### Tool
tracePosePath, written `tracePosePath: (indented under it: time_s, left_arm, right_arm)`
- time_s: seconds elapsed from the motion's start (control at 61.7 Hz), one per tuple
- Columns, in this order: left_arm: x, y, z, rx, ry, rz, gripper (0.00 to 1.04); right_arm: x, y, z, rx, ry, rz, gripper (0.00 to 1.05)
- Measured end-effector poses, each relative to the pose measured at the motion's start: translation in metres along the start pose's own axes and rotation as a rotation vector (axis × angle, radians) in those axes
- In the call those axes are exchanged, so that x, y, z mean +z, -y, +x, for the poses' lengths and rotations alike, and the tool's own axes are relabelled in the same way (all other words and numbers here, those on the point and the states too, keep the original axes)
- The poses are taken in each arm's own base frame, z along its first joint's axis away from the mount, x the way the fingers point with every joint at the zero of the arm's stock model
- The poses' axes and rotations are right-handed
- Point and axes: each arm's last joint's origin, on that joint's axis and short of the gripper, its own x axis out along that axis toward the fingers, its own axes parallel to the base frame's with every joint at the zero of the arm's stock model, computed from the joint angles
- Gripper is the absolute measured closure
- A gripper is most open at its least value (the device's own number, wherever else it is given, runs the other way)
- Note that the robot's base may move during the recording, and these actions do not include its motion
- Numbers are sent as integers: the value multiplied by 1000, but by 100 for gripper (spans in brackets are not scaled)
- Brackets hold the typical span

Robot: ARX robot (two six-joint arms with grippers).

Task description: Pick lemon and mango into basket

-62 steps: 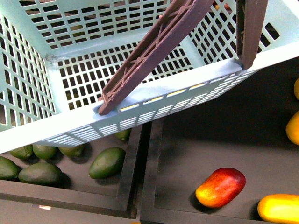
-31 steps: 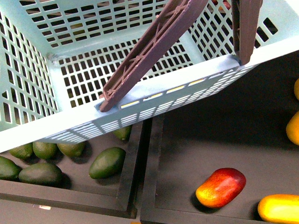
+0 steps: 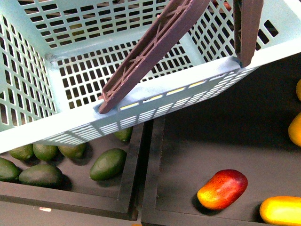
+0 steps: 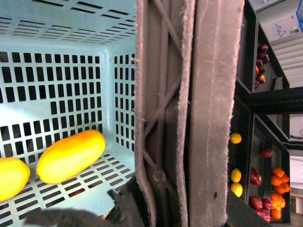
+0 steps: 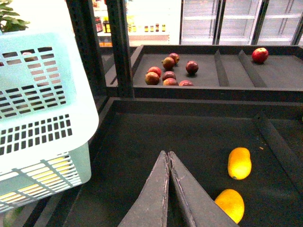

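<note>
Inside the light teal slotted plastic basket [image 4: 57, 47] lie a long yellow mango [image 4: 71, 156] and a yellow lemon [image 4: 10, 177]. Left fingers [image 4: 127, 210] clamp its brown handles [image 4: 208, 94]; right fingers [image 5: 151, 203] are pressed together, empty.

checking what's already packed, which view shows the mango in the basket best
The left wrist view: it looks into the basket, where the mango lies whole on the floor. The front view shows only the basket's walls and handles; the right wrist view only an outer corner. Neither shows that mango.
</note>
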Motion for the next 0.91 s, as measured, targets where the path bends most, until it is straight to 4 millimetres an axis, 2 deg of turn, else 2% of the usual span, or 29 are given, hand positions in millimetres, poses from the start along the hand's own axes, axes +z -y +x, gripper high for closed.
tracePosePath:
  time_s: [0.567,0.713,0.907]
  left_arm:
    - [0,0,0,0,0,0,89]
    - [0,0,0,0,1,-1,89]
    - [0,0,0,0,0,-1,89]
  right_arm:
    - [0,0,-13,0,2,0,103]
    - [-3,0,-23,0,-9,0,103]
    - [-3,0,-24,-1,-3,0,103]
